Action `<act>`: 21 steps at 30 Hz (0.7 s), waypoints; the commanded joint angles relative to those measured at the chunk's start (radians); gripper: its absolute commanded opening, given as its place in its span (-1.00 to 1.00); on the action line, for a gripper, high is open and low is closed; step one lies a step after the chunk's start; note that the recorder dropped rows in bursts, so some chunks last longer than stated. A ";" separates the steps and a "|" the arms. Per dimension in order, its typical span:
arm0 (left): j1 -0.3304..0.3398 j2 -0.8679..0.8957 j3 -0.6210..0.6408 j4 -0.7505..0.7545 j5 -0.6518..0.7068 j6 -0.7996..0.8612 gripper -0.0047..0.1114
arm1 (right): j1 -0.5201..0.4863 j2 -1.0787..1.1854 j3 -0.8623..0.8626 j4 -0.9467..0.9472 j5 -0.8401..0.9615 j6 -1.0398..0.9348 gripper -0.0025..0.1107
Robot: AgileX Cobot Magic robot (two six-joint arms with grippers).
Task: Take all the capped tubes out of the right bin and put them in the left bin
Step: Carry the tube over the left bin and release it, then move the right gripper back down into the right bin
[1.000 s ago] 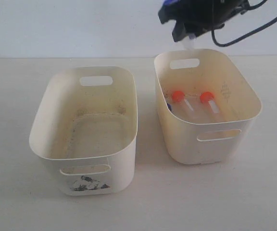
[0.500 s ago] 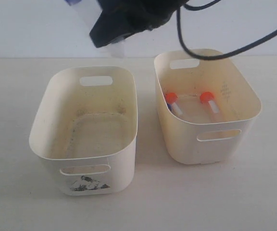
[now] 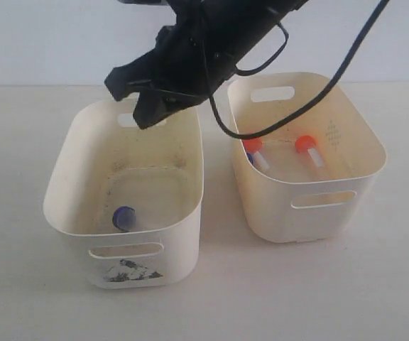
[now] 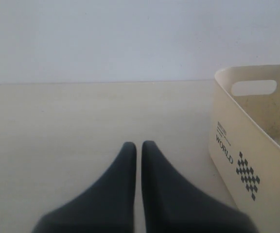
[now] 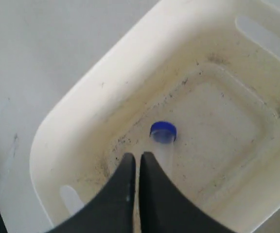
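**Blue-capped tube in the left bin, two orange ones in the right bin**

The right hand (image 3: 143,119) reaches across the middle and hangs over the far rim of the left bin (image 3: 182,238), above its handle slot; in the right wrist view its fingers (image 5: 125,170) stand pressed almost together, with only a thin slit between them and nothing in their grip. The blue-capped tube (image 3: 124,217) is inside the left bin, at the near left part of the grimy floor, close to the near wall; its blue cap faces up toward the cameras, and in the right wrist view its clear body (image 5: 163,141) runs down from the cap, apart from the fingertips.

The right bin (image 3: 279,213) stands just right of the left bin on the pale surface (image 3: 332,291), the two not touching; on its floor one orange-capped tube (image 3: 255,150) lies by the left wall and a second orange-capped tube (image 3: 309,150) lies near the middle, both with caps toward the far side.

A torn dark sticker (image 3: 130,271) shows under the near slot of the left bin; a black cable (image 3: 346,67) loops over the right bin.

The left hand (image 4: 138,144) is closed as well, its fingers side by side with a hairline gap and nothing held; it hovers over bare surface, with the left bin nearby.
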 commanded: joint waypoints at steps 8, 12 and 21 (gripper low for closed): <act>0.001 -0.003 -0.003 0.000 -0.001 -0.008 -0.84 | -0.205 -0.217 -0.006 -0.039 -0.062 0.008 -0.96; 0.001 -0.003 -0.003 0.000 -0.001 -0.008 -0.84 | -0.287 -0.233 -0.006 -0.054 -0.046 0.020 -0.96; 0.001 -0.003 -0.003 0.000 -0.001 -0.008 -0.84 | -0.348 -0.114 -0.006 -0.351 0.069 0.337 -0.96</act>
